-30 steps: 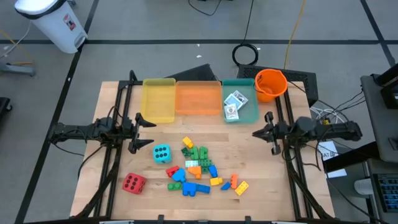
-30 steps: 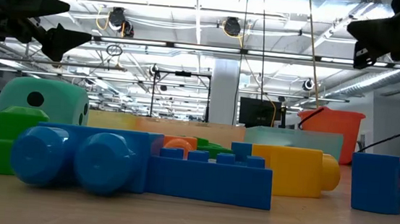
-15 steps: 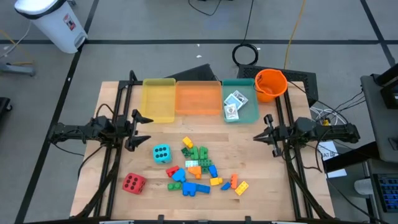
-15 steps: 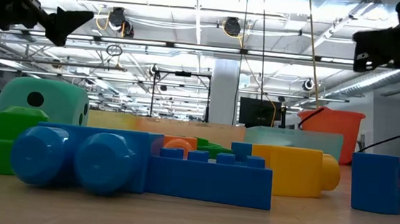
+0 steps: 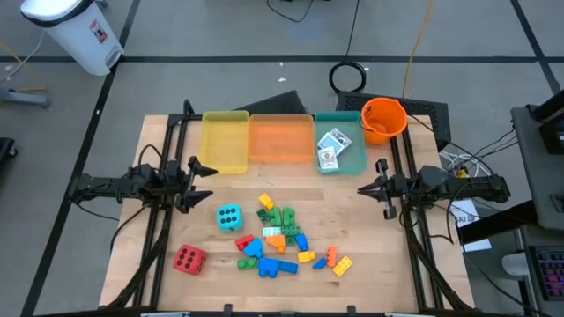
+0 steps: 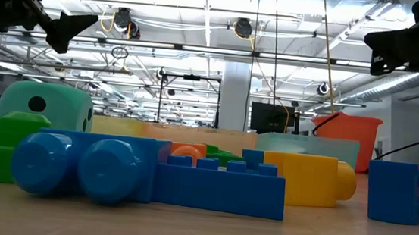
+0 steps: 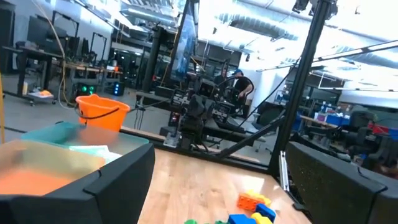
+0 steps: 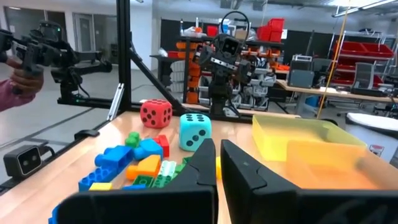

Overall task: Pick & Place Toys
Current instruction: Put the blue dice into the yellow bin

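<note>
The toys lie on the wooden table. A cyan die (image 5: 229,217) and a red die (image 5: 189,259) rest on the boards left of a heap of coloured bricks (image 5: 282,239). Three card packs (image 5: 332,145) lie in the teal tray (image 5: 354,160). My left gripper (image 5: 204,183) hangs open above the table's left side, pointing toward the middle, clear of every toy. My right gripper (image 5: 361,188) hangs shut above the right side, facing it, and holds nothing. The right wrist view shows both dice (image 8: 196,130) and the bricks (image 8: 134,165) beyond its shut fingers.
A yellow tray (image 5: 226,141) and an orange tray (image 5: 280,139) stand beside the teal one along the far edge. An orange bucket (image 5: 383,120) sits at the far right corner. Dark frame posts (image 5: 176,132) rise at the table's sides. A person's hand (image 8: 25,78) shows beyond the table.
My left gripper has tipped its fingers upward a little and rolled slightly, staying open above the same spot. The toys have not moved.
</note>
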